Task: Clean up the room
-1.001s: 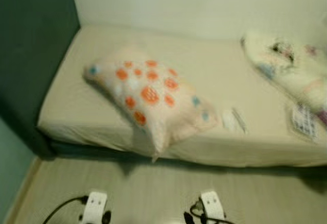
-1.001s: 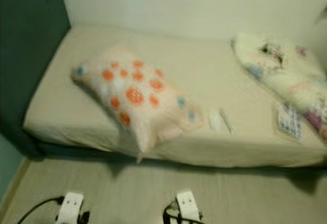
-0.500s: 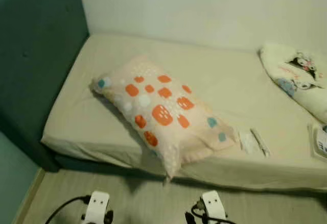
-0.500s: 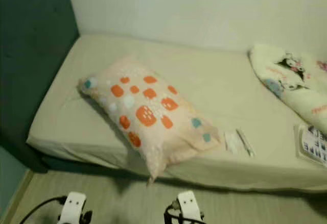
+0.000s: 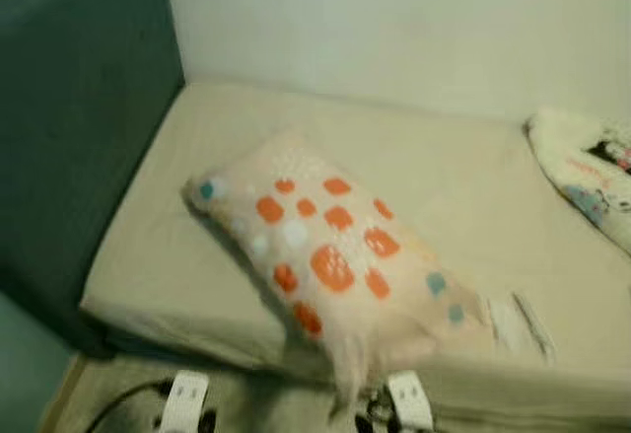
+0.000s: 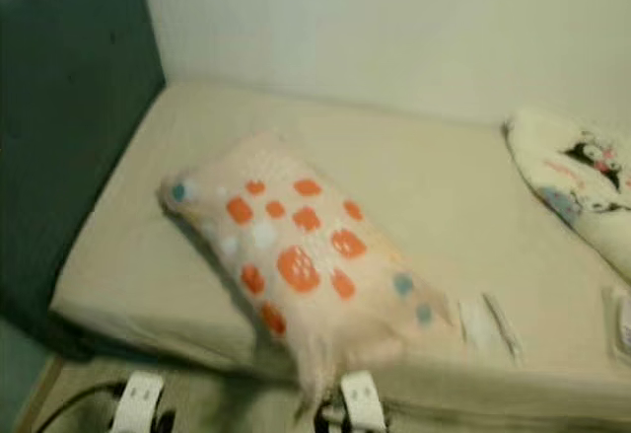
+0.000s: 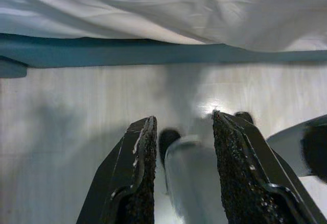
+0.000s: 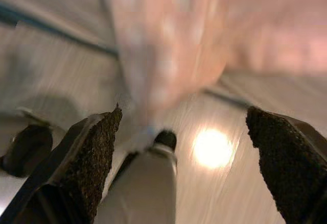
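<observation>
A cream pillow [image 5: 330, 251] with orange and teal spots lies askew on the beige bed [image 5: 177, 216], one corner hanging over the front edge. Beside it on the sheet rest a small white packet and a thin pen-like stick [image 5: 532, 323]. A white cartoon-print blanket [image 6: 582, 181] is bunched at the bed's right end. My left gripper [image 7: 181, 122] hangs open above the wooden floor beside the bed base. My right gripper [image 8: 183, 113] is open wide, low under the pillow's overhanging corner [image 8: 153, 55]. Nothing is held. My two forearms [image 5: 183, 398] show at the bottom edge.
A dark green headboard [image 5: 79, 137] closes the bed's left end and a pale wall [image 5: 394, 29] runs behind it. A paper's edge [image 6: 623, 320] lies at the far right of the mattress. Wooden floor [image 7: 61, 112] lies between me and the bed.
The whole picture has shifted: the bed and pillow sit lower and larger, so the camera has come closer. The pillow, blanket and small items have not moved on the bed.
</observation>
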Available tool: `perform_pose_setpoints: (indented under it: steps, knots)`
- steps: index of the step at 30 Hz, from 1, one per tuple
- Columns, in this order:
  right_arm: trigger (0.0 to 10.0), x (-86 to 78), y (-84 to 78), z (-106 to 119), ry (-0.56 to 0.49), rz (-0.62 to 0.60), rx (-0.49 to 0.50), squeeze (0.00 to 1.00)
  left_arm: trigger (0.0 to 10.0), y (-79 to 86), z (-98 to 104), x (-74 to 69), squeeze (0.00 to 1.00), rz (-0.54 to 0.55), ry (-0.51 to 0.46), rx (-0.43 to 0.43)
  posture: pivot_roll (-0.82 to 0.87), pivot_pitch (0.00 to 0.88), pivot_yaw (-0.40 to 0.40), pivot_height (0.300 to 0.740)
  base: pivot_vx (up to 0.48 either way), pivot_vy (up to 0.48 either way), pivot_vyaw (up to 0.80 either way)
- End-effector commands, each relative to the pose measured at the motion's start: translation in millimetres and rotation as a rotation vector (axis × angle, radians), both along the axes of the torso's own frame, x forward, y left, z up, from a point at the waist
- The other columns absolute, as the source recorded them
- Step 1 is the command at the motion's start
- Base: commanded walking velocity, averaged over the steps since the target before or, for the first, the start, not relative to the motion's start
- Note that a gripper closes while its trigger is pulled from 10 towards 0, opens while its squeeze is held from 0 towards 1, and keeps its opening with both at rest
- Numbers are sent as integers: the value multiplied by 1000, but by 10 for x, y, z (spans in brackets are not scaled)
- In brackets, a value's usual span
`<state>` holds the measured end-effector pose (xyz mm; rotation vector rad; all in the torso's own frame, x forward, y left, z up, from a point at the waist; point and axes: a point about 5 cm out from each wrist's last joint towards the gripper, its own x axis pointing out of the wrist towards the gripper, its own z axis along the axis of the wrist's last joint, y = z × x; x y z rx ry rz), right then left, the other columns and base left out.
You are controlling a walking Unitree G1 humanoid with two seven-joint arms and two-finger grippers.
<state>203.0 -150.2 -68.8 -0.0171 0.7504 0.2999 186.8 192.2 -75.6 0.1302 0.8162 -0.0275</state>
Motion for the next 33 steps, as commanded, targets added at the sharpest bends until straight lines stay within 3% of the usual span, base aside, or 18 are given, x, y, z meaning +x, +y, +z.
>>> perform_pose_setpoints:
  steps: [1,26,33]
  knots:
    - [10000,-128,20,-75,48,-6,7,0,10000,28,-30,-64,0,16,20,-5,86,48,-45,733,0,0,0]
    - [10000,-112,21,-71,53,-5,8,0,10000,36,-25,-52,0,28,20,-5,91,44,-48,733,0,380,0]
    - [10000,-110,32,-69,52,0,8,0,10000,8,-28,-46,0,-45,31,38,92,46,-47,733,111,-294,0]
